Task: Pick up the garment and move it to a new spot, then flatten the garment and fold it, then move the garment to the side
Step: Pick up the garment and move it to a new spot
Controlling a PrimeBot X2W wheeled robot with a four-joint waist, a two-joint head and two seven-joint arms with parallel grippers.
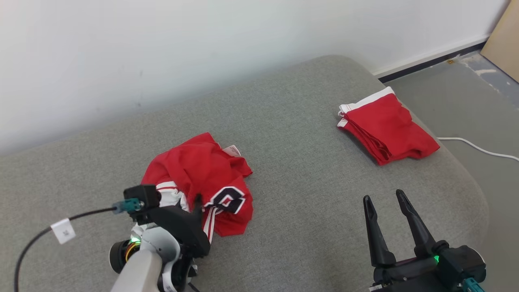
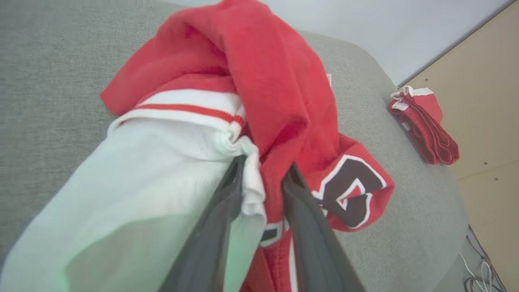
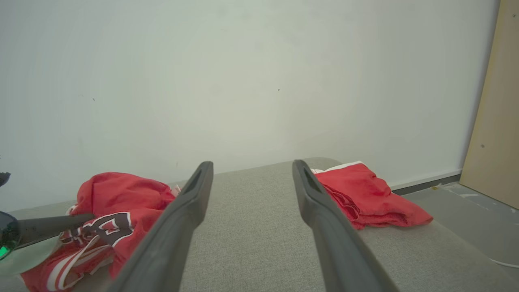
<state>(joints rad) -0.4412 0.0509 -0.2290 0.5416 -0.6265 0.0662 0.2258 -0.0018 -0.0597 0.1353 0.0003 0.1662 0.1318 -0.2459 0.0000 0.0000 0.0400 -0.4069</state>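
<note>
Pale wall [image 1: 162, 48] runs behind the whole far edge of the bench [image 1: 304, 182], a grey upholstered one w/ rounded right corners. Grey floor [image 1: 466, 101] lies past its right edge, w/ dark skirting at the wall foot. A tan board [image 1: 505, 40] stands at the far right.

Garment [image 1: 194, 170] is a red jersey w/ white-and-red trim and a black number outlined in white. It lies bunched on the left half of the bench, approx midway btwn far and near edges. A folded red piece [image 1: 385, 125] w/ a white band sits nr the far right corner, just inside the right edge and well apart from the garment.

Left pincer [image 2: 265, 163] is at the garment's near side. In the left wrist view its two dark fingers are partly apart, w/ a fold of white lining and red cloth filling the gap. Can't tell if the cloth is pinched or just lying there. Right pincer [image 1: 383, 194] is spread wide and empty over the near right part of the bench. Its fingers point toward the far edge, clear of both red pieces.

Small stuff: a black cable [image 1: 40, 231] w/ a white tag [image 1: 63, 232] comes off the left wrist over the near left of the bench. A white cable [image 1: 478, 148] lies on the floor beside the right edge.
</note>
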